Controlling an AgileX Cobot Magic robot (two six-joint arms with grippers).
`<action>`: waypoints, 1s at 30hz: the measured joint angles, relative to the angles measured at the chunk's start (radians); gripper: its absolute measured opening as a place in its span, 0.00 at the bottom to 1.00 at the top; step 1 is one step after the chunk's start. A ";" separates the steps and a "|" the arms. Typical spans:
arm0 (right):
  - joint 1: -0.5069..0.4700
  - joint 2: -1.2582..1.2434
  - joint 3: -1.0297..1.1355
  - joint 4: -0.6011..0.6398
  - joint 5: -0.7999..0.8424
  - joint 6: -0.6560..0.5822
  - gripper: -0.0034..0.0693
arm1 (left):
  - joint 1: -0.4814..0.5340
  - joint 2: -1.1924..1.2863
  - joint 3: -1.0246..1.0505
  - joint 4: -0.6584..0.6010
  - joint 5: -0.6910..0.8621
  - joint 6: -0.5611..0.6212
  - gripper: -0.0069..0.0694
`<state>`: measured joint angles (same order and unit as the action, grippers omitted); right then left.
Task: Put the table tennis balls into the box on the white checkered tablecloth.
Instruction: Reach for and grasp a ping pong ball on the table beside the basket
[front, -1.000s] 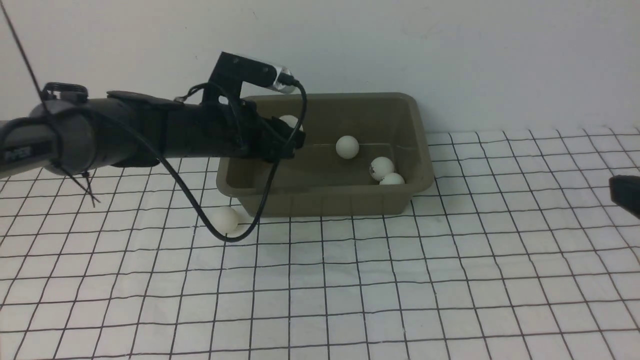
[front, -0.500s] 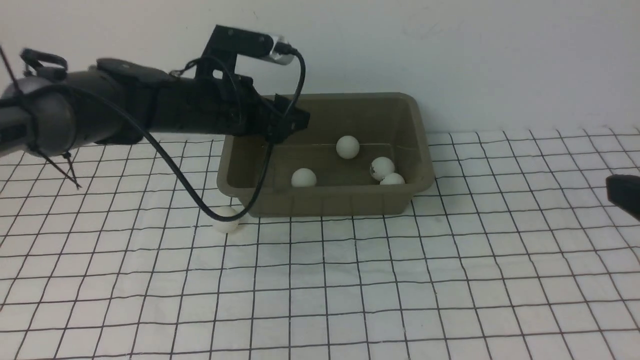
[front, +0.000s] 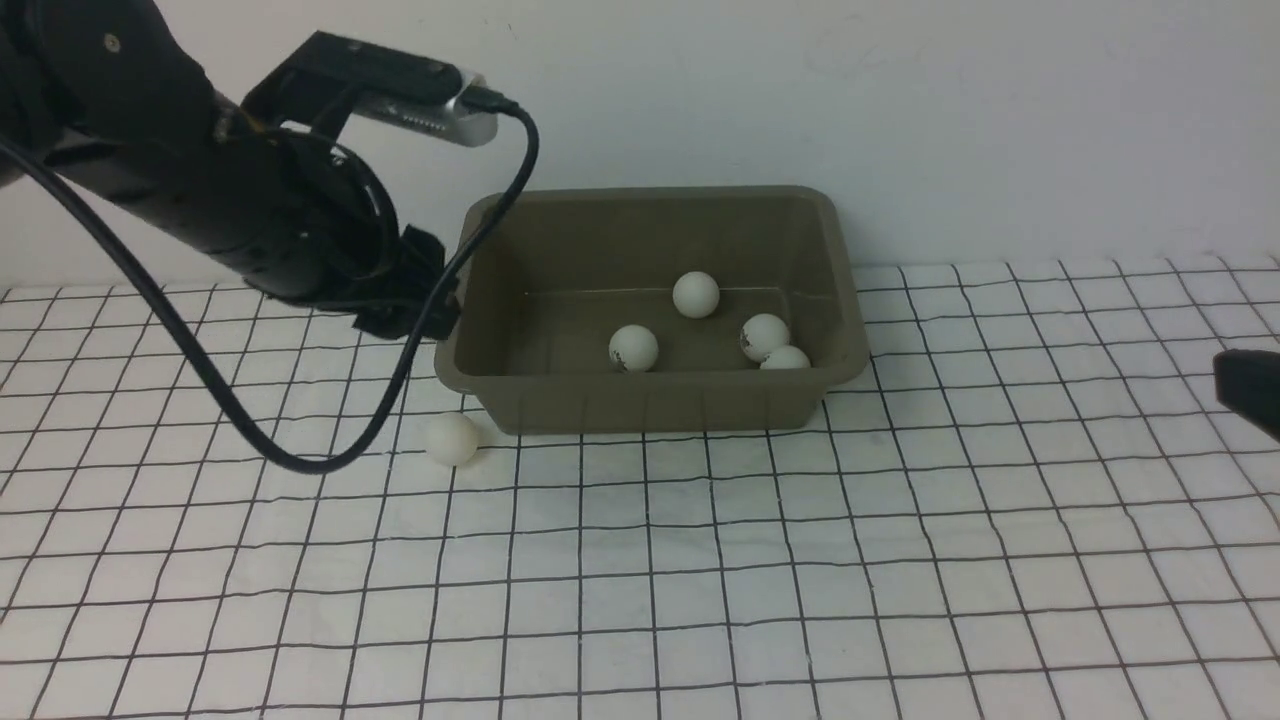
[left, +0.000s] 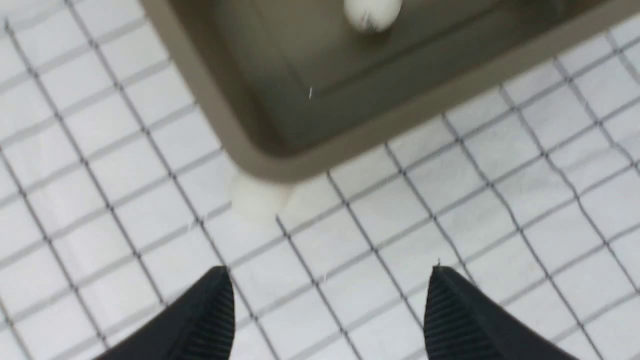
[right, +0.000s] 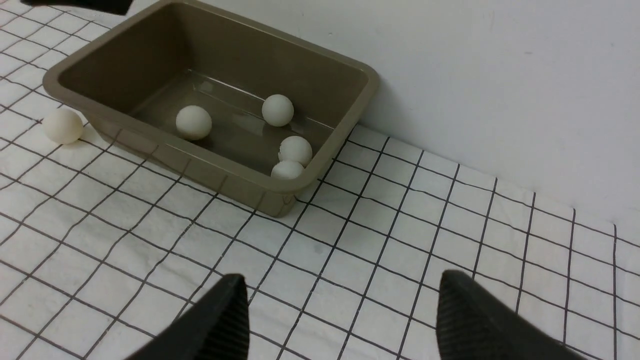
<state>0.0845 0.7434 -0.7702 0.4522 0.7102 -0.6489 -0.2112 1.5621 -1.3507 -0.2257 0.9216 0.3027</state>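
The olive-grey box (front: 650, 405) stands on the white checkered tablecloth (front: 700, 600) by the back wall. Several white table tennis balls lie in it, one near the middle (front: 633, 347), others to the right (front: 765, 335). One ball (front: 451, 438) lies on the cloth by the box's front left corner. My left gripper (front: 420, 300) is open and empty, hovering left of the box, above that ball (left: 257, 200). In its wrist view the gripper (left: 330, 280) stands wide open. My right gripper (right: 342, 285) is open and empty over the cloth, right of the box (right: 225, 175).
A white wall runs close behind the box. The left arm's black cable (front: 300, 460) hangs in a loop down to the cloth just left of the loose ball. Only the tip of my right gripper (front: 1250, 392) shows at the front view's right edge.
My left gripper let go of a ball over the box; it dropped in and rolled toward the middle. The left arm then drew back left, off the box. The right arm has not moved.
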 joint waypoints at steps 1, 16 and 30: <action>0.000 0.000 0.000 0.000 0.000 0.000 0.68 | 0.000 0.000 0.000 0.003 0.006 -0.003 0.69; 0.000 0.000 0.000 0.001 0.000 0.000 0.68 | 0.000 -0.059 0.147 -0.025 0.178 -0.045 0.58; 0.000 0.000 0.000 0.001 0.000 0.000 0.68 | 0.000 0.053 0.409 -0.029 -0.597 0.082 0.67</action>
<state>0.0845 0.7434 -0.7702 0.4530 0.7102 -0.6489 -0.2112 1.6153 -0.9412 -0.2549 0.3247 0.3846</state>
